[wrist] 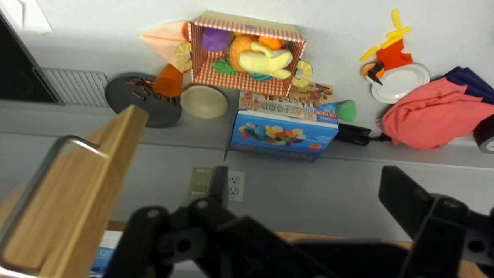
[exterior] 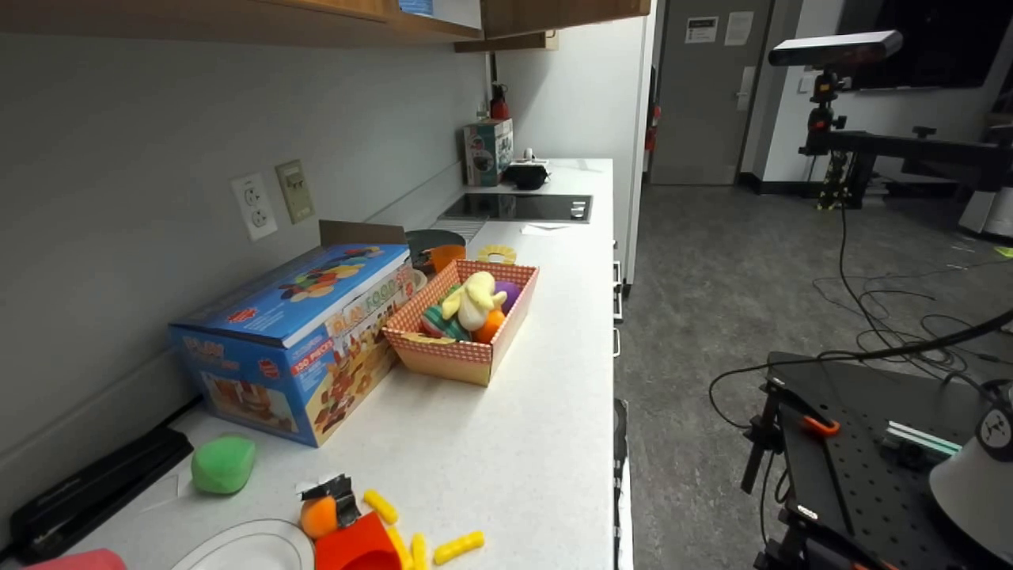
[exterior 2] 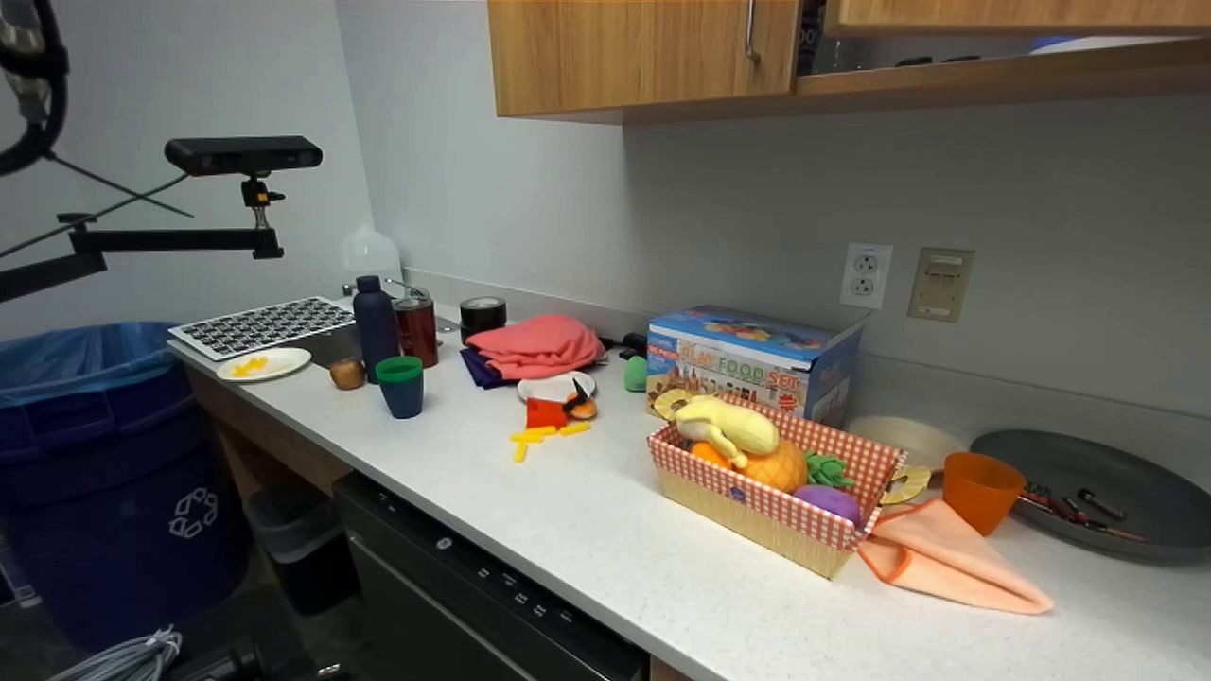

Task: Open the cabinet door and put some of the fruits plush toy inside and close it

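The cabinet door (wrist: 87, 193) stands swung open, with its metal handle, at the left of the wrist view. It also shows at the top of both exterior views (exterior: 566, 17) (exterior 2: 1022, 14). The fruit plush toys lie in a red-checked basket (exterior 2: 738, 511) on the counter: a pale yellow banana (exterior 2: 733, 426), an orange pineapple (exterior 2: 776, 465), a purple one (exterior 2: 828, 503) and an orange one (wrist: 271, 41). My gripper (wrist: 310, 189) is open, with nothing between its fingers, beside the door's edge and above the basket's level. It is out of view in both exterior views.
A blue play-food box (exterior: 293, 317) stands behind the basket against the wall. A dark pan (exterior 2: 1097, 492), an orange cup (exterior 2: 979, 487) and a peach cloth (exterior 2: 956, 558) lie beside it. A green soft shape (exterior: 224, 465), a plate (wrist: 401, 83) and yellow sticks (exterior: 459, 546) are farther along.
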You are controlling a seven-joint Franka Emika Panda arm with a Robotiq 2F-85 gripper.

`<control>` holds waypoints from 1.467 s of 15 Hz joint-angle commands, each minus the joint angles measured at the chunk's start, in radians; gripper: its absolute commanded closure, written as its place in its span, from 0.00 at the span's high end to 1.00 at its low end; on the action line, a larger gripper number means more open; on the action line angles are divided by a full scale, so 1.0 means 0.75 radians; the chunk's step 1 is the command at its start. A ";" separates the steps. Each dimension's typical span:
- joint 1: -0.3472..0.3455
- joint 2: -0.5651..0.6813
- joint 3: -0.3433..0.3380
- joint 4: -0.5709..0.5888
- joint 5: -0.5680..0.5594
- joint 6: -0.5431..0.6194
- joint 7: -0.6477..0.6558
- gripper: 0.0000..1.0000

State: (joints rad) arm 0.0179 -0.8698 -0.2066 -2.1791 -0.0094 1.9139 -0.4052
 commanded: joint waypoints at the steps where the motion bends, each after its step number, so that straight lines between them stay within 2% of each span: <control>1: 0.086 -0.013 -0.019 -0.171 0.001 0.367 -0.099 1.00; 4: 0.103 0.069 -0.029 -0.227 -0.025 0.693 -0.116 1.00; 7: 0.086 0.142 -0.045 -0.243 -0.056 0.944 -0.109 1.00; 11: -0.004 0.224 -0.047 -0.238 -0.175 1.218 -0.080 1.00; 15: -0.204 0.265 0.016 -0.239 -0.313 1.374 0.023 1.00; 18: -0.441 0.259 0.107 -0.241 -0.401 1.413 0.161 1.00; 19: -0.441 0.289 -0.011 -0.211 -0.404 1.424 0.097 1.00; 22: -0.615 0.313 -0.024 -0.180 -0.432 1.382 0.141 1.00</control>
State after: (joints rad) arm -0.3350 -0.6694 -0.1937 -2.3543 -0.2908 2.9546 -0.3330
